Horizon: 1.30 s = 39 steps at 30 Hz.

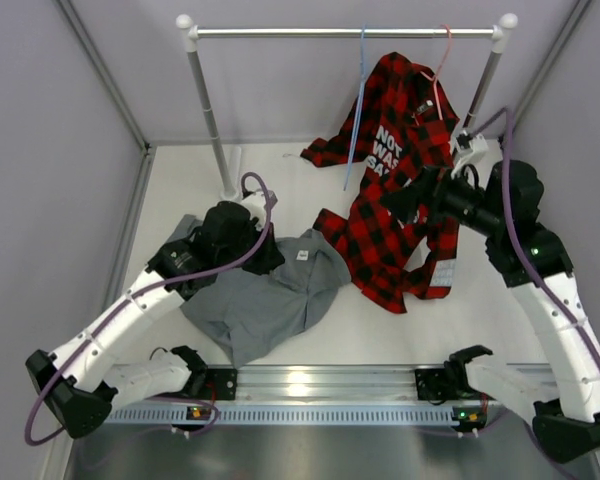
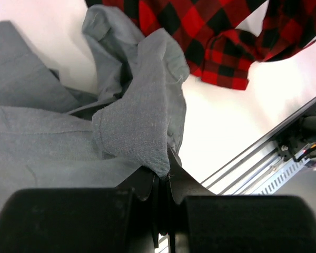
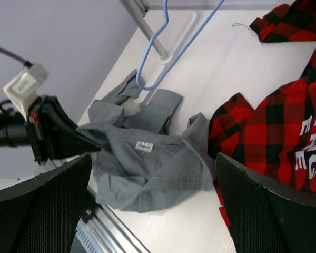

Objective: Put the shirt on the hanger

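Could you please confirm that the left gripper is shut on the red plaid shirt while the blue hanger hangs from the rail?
Not quite. The left gripper is shut on a fold of the grey shirt, not on the plaid shirt, as the left wrist view shows. The blue hanger does hang from the rail.

I count two shirts and two hangers: grey shirt [image 1: 270, 300], plaid shirt [image 1: 390, 245], blue hanger [image 1: 358, 100], pink hanger [image 1: 448, 45]; one rail [image 1: 280, 32].
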{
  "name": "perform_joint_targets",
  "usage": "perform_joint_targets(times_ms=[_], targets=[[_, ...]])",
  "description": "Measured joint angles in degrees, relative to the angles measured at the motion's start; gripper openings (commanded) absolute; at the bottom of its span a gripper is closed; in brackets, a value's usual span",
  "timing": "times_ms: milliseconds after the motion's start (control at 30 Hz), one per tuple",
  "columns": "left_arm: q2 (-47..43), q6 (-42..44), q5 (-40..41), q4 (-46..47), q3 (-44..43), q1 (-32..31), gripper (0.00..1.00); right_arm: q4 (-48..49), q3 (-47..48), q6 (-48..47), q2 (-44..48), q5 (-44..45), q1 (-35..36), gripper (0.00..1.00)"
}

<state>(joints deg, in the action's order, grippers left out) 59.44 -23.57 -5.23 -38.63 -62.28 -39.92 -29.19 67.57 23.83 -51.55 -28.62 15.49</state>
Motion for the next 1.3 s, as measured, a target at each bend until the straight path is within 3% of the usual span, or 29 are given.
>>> perform_joint_targets(times_ms=[300, 400, 500, 633, 767, 867, 1033, 1300], targets=[[-1.4, 0.7, 5.0, -3.0, 1.7, 0.0, 0.00, -5.5, 26.5, 0.7, -22.3, 23.5, 15.2, 0.97], [-3.4, 0.3, 6.8, -3.0, 3.3, 0.0, 0.00, -7.2, 32.1, 0.6, -28.6, 31.0, 18.8, 0.93], [-5.0, -0.1, 7.3, -3.2, 4.7, 0.0, 0.00, -8.0, 33.7, -0.7, -31.8, 35.2, 21.4, 0.99], [-7.8, -0.7, 7.5, -4.1, 5.5, 0.0, 0.00, -5.8, 22.8, -7.0, -26.9, 32.7, 28.3, 0.99], [-11.5, -1.6, 5.8, -5.9, 5.6, 0.0, 0.00, -1.5, 4.2, -13.9, -13.9, 21.4, 33.4, 0.99], [-14.0, -1.6, 2.3, -6.6, 5.6, 0.0, 0.00, 1.8, -2.2, -18.5, -9.3, 14.0, 33.9, 1.00], [-16.5, -1.3, -3.3, -7.5, 5.6, 0.0, 0.00, 10.0, -4.1, -24.4, -14.7, 7.7, 34.6, 0.99], [-17.2, -0.2, -6.0, -11.4, 3.2, 0.0, 0.00, 20.3, -5.1, -29.7, -26.7, 5.8, 34.7, 0.99]])
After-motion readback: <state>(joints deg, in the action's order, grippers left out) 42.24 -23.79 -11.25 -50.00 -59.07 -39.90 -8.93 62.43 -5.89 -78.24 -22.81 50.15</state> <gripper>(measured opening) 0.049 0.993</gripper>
